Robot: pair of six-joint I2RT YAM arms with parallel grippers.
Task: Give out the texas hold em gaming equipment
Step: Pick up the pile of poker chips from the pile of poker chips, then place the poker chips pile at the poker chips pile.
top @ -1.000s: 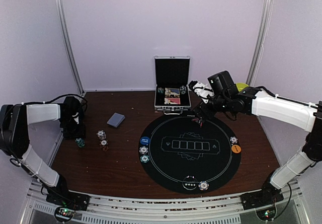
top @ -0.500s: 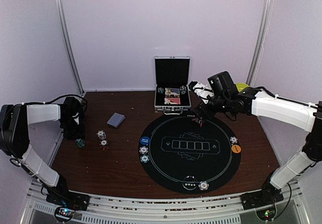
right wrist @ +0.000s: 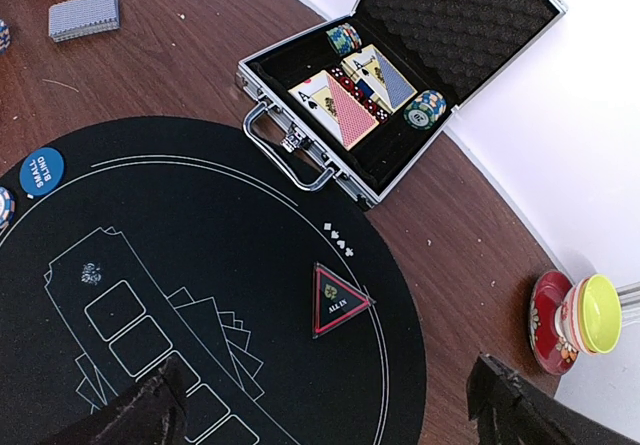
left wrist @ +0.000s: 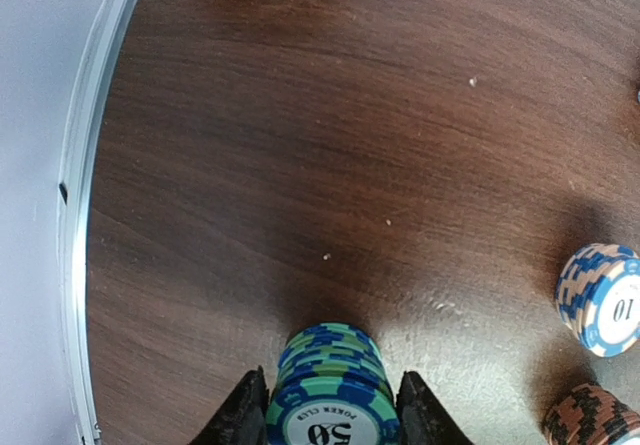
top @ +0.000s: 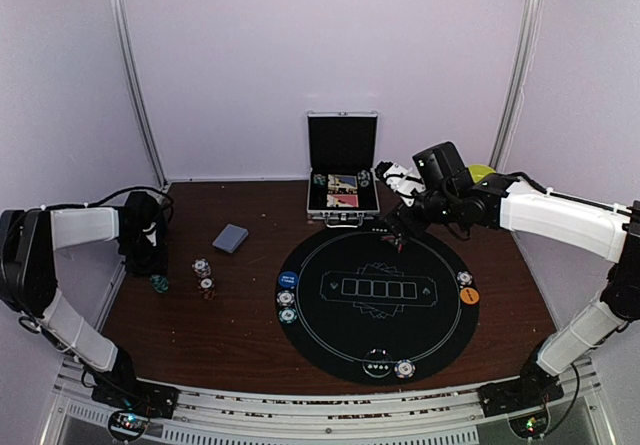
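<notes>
My left gripper (left wrist: 330,407) is shut on a short stack of teal-and-blue poker chips (left wrist: 328,380) marked 50, one finger pressed on each side, still resting on the wooden table. From above, that stack (top: 159,284) sits under the left gripper (top: 155,270) at the table's left edge. A white-and-blue stack (left wrist: 603,298) and a reddish stack (left wrist: 592,417) stand to its right. My right gripper (right wrist: 330,405) hangs wide open and empty above the black round mat (right wrist: 200,225), near a triangular all-in marker (right wrist: 337,301). A grey-blue card deck (top: 231,238) lies on the wood.
The open silver case (top: 342,175) at the back holds cards and chips. On the mat (top: 375,300) lie a blue button (top: 288,279), an orange button (top: 470,294) and a few chips (top: 404,369). A yellow-green cup on a red saucer (right wrist: 575,315) stands at the back right.
The left jaws have closed in onto the teal chip stack. Neither arm has shifted noticeably, and the right gripper stays open.
</notes>
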